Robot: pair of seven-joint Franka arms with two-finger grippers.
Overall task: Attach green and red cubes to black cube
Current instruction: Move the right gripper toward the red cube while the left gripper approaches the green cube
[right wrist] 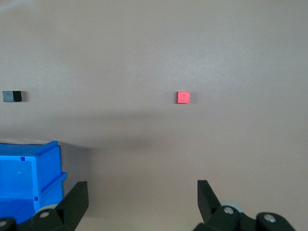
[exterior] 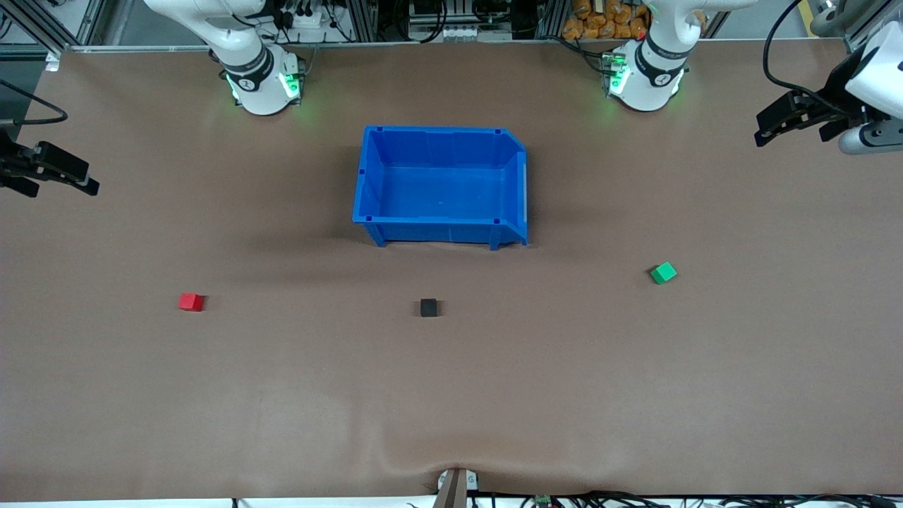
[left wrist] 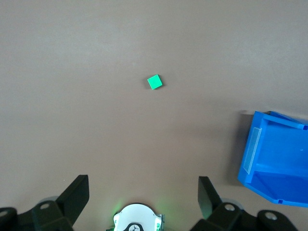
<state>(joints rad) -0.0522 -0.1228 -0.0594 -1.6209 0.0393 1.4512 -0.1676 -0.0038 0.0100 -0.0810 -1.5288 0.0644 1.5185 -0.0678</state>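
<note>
Both arms wait: left pincer [exterior: 772, 125] and right pincer [exterior: 67, 176], partly cut off, hang wide open, empty, over the bench [exterior: 451, 395] ends. Blue bin [exterior: 430, 222] holds nothing.

A robotics lab is indicated: two arm bases [exterior: 264, 81] are mounted on a brown-covered table [exterior: 451, 395], backed by aluminium framing [exterior: 367, 21] and cabling [exterior: 600, 499]

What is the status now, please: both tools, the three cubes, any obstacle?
Left tool and right tool open, empty, waiting at table ends. Red cube, black cube, green cube apart, untouched. Blue bin not between them.
</note>
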